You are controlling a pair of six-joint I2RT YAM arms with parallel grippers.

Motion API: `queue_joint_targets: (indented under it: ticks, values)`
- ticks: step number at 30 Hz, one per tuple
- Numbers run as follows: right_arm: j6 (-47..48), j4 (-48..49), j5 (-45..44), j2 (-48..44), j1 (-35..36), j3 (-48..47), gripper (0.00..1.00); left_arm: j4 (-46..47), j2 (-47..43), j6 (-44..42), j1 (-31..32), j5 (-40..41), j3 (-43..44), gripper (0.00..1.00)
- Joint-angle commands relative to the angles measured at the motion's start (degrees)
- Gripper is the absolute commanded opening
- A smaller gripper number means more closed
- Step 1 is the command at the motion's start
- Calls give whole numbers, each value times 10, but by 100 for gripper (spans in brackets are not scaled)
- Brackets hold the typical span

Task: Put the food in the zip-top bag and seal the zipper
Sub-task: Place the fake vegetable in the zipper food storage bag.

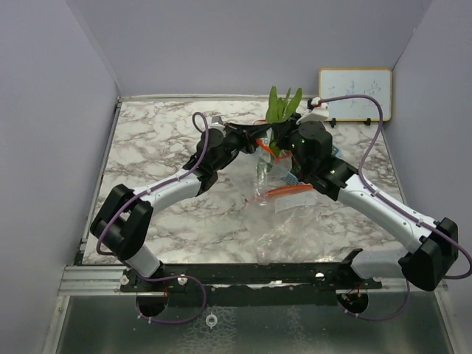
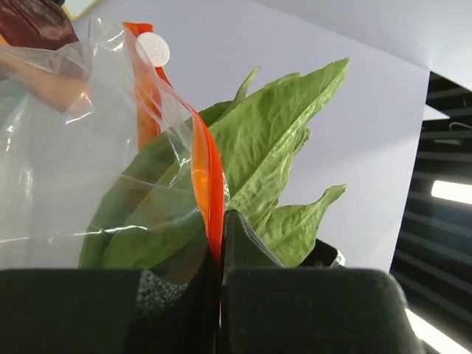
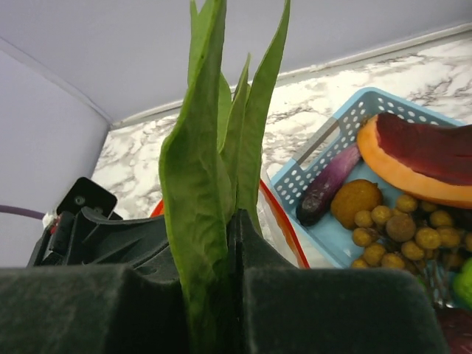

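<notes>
Greens point(image 3: 203, 184): held off the surface point(image 1: 169, 133), stalk end pinched in the right tool point(image 3: 234, 236), whose jaws are starting to open. Long axis near upright, and the leaf tips point up and away from the tool. In the top view the leaves point(image 1: 282, 107) stand above both wrists, at mid-surface toward the far wall.

Bag point(image 2: 74, 162): clear film. Its orange zipper point(image 2: 206, 177) runs down into the left tool point(image 2: 221, 243), jaws closed on that strip. The lower leaves show through the film; inside or just behind, cannot tell. The bag's lower part point(image 1: 271, 188) hangs to the surface between the arms.

Basket point(image 3: 335, 129): blue mesh, just right of the greens. It holds the longans point(image 3: 402, 228), a purple fruit point(image 3: 328, 184) and an orange fruit point(image 3: 355, 200).

Whiteboard point(image 1: 355, 94): leans on the far wall, right.
</notes>
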State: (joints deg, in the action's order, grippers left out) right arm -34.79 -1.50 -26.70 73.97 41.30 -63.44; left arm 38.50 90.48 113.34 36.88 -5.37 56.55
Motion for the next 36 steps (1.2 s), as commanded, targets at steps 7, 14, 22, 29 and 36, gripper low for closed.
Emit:
queue_joint_targets:
  ticks: [7,14,22,29,36]
  values:
    - [104,-181,52,30,29,-98,50,196,10,12,2,-17,68,0]
    - [127,-201,27,20,14,-147,62,279,37,41,2,-37,49,0]
    - [103,-298,62,9,-88,-172,64,310,46,63,1,-38,41,0]
    - [49,-311,184,-41,-239,-69,63,307,45,70,-3,-52,58,0]
    - [27,-289,208,-72,-269,-30,61,304,53,72,-3,-64,72,0]
